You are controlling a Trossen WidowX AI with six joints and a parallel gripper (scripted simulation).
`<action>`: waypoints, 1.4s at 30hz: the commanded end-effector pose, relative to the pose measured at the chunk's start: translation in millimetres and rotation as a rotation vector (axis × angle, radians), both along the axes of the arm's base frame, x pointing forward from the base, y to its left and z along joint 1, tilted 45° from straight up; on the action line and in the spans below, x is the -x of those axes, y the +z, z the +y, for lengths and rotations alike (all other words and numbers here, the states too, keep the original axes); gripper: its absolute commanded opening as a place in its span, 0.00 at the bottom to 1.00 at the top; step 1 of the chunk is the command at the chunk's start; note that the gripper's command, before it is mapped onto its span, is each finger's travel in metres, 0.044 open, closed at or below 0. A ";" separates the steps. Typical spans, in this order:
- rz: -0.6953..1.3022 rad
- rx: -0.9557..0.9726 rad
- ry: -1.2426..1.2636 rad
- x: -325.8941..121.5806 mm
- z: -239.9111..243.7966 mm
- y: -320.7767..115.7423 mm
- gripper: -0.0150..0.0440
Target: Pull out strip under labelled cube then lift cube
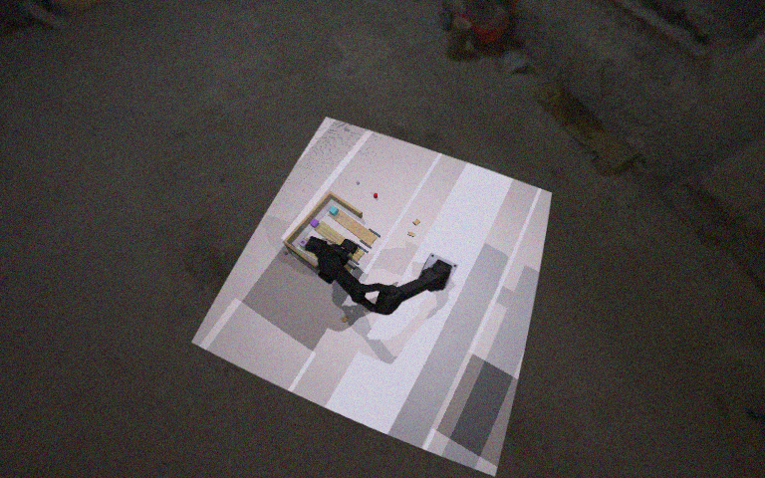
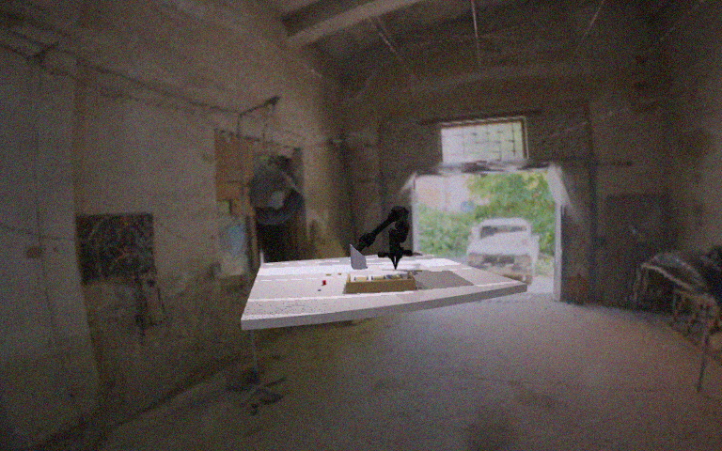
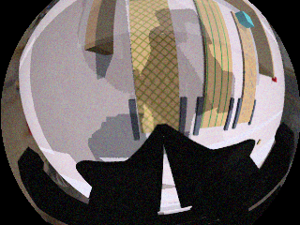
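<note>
While one claw hangs shut, three strips, three cubes, one frame

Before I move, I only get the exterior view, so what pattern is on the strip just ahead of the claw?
Observer: A green diamond grid covers that strip, by the wrist view.
Operator: And the middle strip?
Observer: The middle strip has green lines running lengthwise.
Operator: What colour is the cube at the third strip's end?
Observer: That cube is teal.
</note>
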State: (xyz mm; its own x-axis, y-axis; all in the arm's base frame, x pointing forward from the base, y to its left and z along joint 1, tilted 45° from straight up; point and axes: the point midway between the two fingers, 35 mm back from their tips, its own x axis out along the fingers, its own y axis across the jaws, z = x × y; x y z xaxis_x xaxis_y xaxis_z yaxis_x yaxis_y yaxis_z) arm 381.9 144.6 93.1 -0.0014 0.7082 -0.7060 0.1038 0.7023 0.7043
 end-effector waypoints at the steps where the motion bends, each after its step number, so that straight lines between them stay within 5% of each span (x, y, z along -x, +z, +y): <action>1: 0.003 0.005 -0.002 0.3 3.9 -5.6 0.25; 42: 0.003 0.001 -0.003 4.7 30.6 -30.9 0.25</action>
